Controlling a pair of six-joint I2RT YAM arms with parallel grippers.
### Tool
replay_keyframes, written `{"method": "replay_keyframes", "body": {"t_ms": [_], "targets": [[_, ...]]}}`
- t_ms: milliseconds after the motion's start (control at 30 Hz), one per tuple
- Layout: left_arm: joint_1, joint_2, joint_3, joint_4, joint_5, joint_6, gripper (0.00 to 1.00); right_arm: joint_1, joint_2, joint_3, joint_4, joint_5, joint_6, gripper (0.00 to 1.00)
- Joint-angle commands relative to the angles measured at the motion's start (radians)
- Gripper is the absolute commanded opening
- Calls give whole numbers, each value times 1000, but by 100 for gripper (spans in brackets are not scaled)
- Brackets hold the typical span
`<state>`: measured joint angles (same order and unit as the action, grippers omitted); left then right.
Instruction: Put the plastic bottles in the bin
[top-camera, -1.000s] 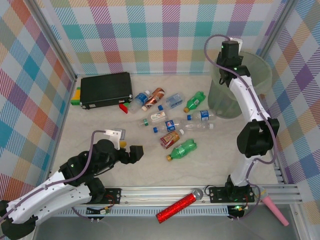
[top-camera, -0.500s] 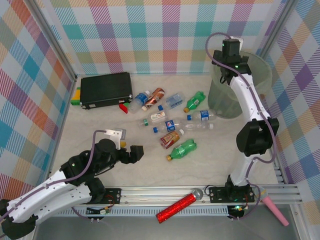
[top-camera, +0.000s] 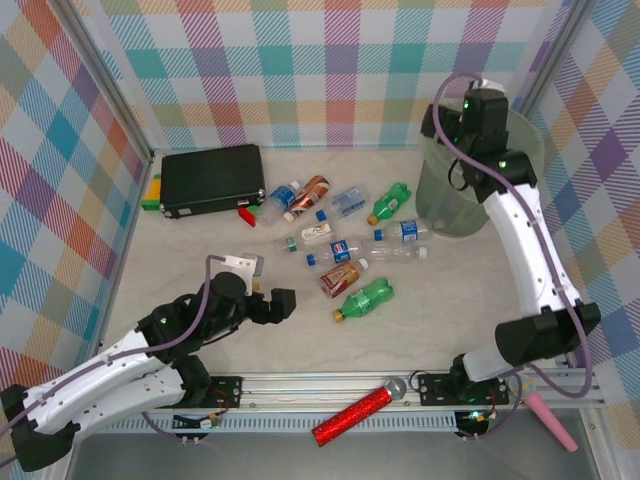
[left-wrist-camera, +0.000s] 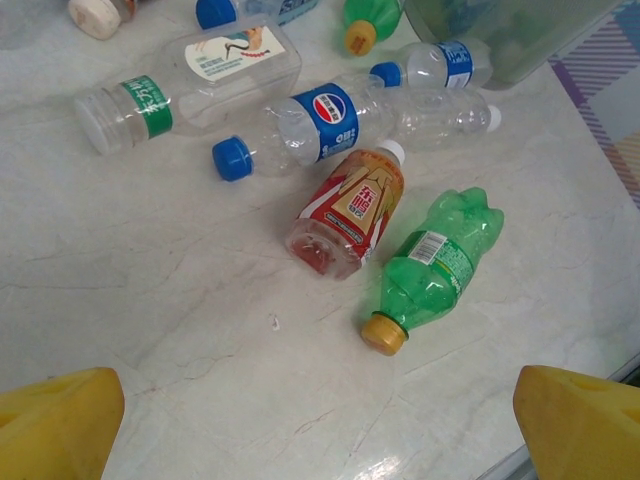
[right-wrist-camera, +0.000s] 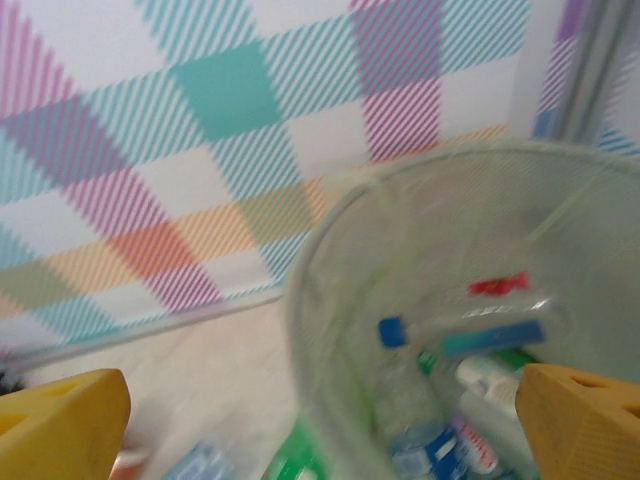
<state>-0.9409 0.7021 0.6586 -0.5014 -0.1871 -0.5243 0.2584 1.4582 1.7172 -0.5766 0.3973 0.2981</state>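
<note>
From above, we see the left gripper (top-camera: 278, 303) spread wide and empty over the bench's near left; the plastic bottles (top-camera: 345, 245) lie scattered mid-bench, between a black case (top-camera: 212, 178) at the far left and the bin (top-camera: 528, 150) in the far right corner; the right gripper (top-camera: 440, 118) hangs at the bin's rim; a red glittery tube (top-camera: 352, 415) rests at the near edge.

At the left wrist, yellow fingers (left-wrist-camera: 55, 425) stand apart; a green bottle (left-wrist-camera: 435, 262) lies just beside a brown-labelled bottle (left-wrist-camera: 350, 205).

At the right wrist, blurred, the jaws gape over several bottles inside the bin.
</note>
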Motion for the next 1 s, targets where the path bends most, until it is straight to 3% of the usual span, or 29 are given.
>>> {"method": "replay_keyframes", "body": {"t_ms": [0, 200, 400, 600, 967], "targets": [[-6, 65, -14, 97, 54, 43, 98, 67, -69, -106, -25, -63, 43, 99], [-7, 269, -22, 213, 161, 89, 80, 179, -212, -307, -59, -108, 117, 99], [-29, 472, -20, 347, 205, 140, 70, 198, -359, -506, -89, -187, 234, 99], [-102, 671, 40, 411, 195, 204, 67, 199, -485, -643, -109, -225, 304, 99], [-147, 920, 147, 435, 149, 268, 65, 199, -556, -676, -150, -233, 321, 99]]}}
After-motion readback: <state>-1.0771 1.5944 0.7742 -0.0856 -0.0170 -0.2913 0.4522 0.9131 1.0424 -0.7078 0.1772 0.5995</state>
